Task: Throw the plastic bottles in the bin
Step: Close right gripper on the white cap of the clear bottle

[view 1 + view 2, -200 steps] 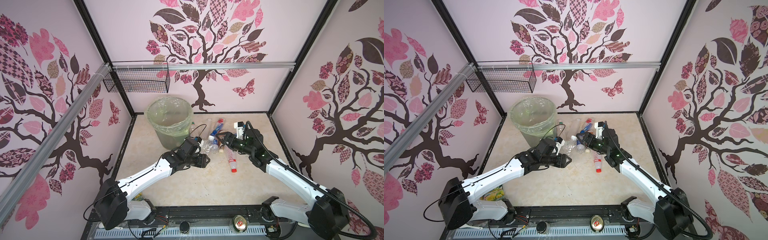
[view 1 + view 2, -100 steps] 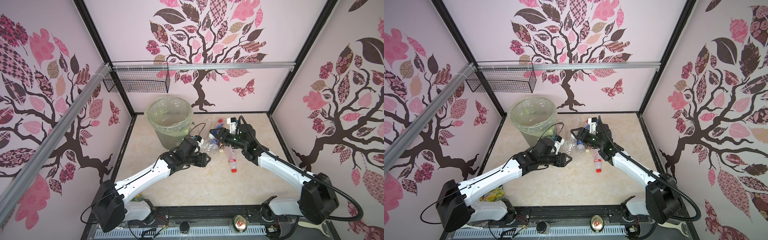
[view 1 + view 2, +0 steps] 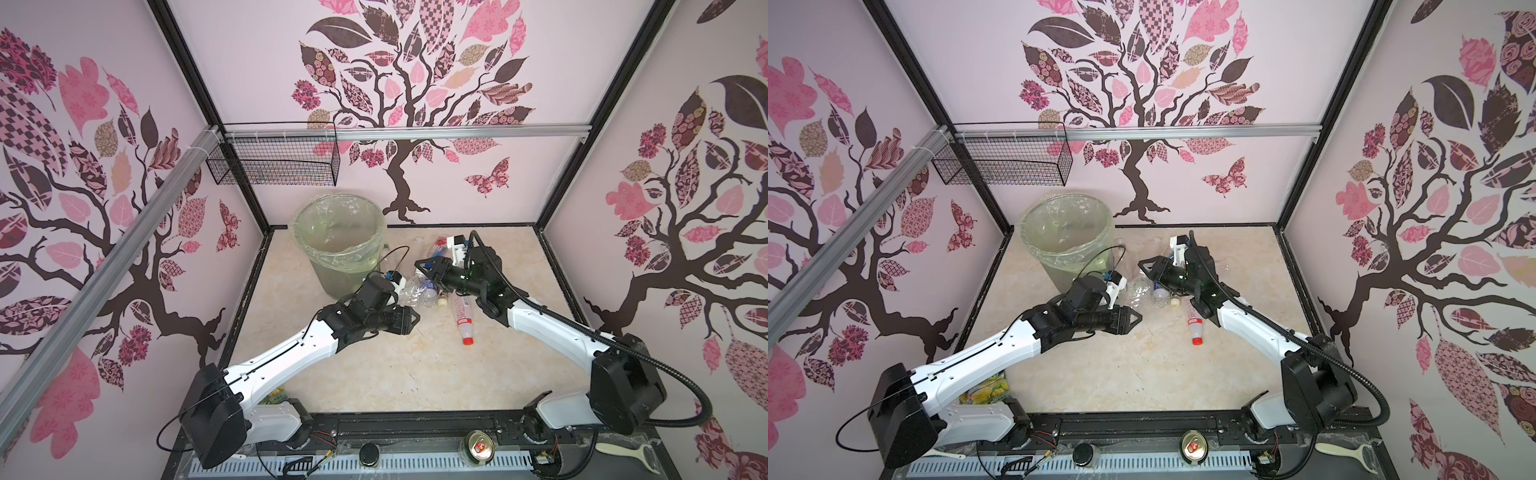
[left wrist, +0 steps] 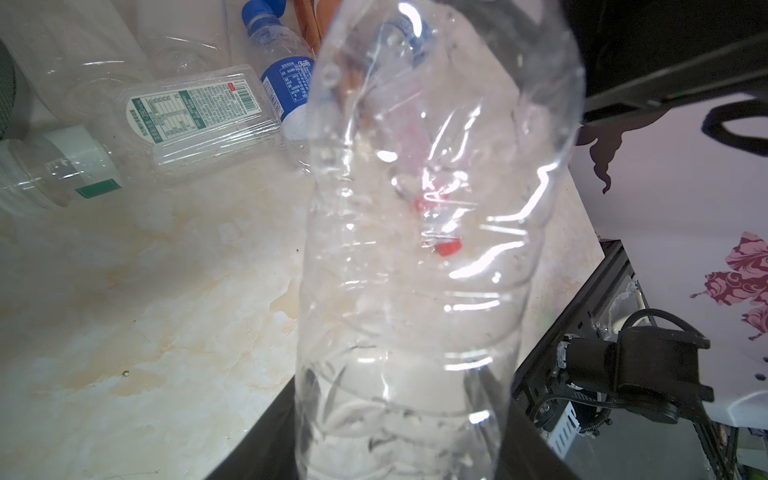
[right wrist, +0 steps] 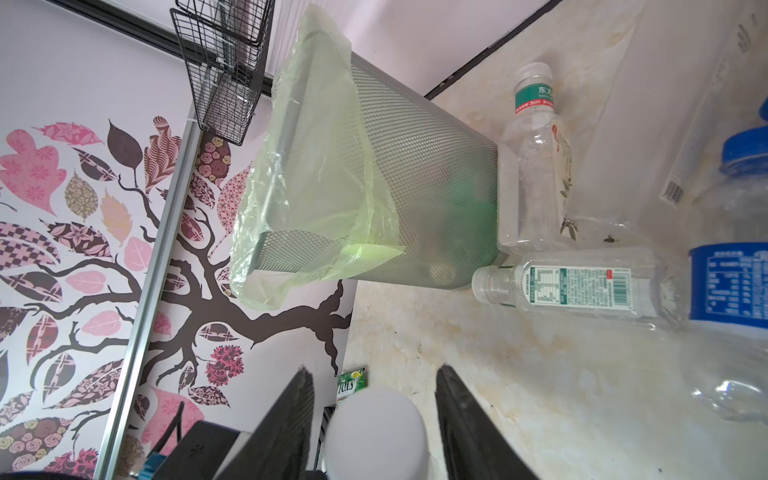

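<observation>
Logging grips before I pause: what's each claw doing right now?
Left claw: shut on a clear bottle.
Right claw: around a white rounded thing; grip cannot be told.

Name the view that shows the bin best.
Either top view: the bin shows its whole rim and inside from above. The right wrist view gives just its outside; the left wrist view, almost nothing.

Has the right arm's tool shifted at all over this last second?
Yes. In a top view the right tool has swung leftward across the table, ending closer to the bin, which has stayed put.
</observation>
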Tool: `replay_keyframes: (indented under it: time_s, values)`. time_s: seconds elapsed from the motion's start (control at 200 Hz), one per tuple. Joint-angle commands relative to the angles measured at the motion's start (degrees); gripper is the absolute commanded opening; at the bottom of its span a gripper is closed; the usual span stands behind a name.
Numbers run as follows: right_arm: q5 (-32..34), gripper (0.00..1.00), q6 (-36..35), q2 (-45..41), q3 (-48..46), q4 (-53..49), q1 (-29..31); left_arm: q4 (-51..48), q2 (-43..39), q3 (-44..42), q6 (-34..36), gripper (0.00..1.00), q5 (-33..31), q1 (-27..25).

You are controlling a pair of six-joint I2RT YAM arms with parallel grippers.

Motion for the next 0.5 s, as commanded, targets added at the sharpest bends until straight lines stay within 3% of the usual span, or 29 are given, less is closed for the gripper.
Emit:
replay_keyframes:
  time_s: [0.0, 0.27, 0.495]
  values:
    - [-0.2, 0.44, -0.7, 0.9, 2.4, 0.8, 0.9, -0.1, -1.3, 0.1, 0.1, 0.58, -1.0, -0.2]
    - [0.3, 0.43, -1.3, 0.5, 1.2, 0.1, 1.6, -0.2, -1.6, 0.7, -0.5, 0.59, -2.2, -0.2]
    - [0.3, 0.33, -1.4, 0.0, 1.1, -0.1, 1.7, -0.3, -1.5, 0.9, -0.9, 0.59, -2.0, -0.2]
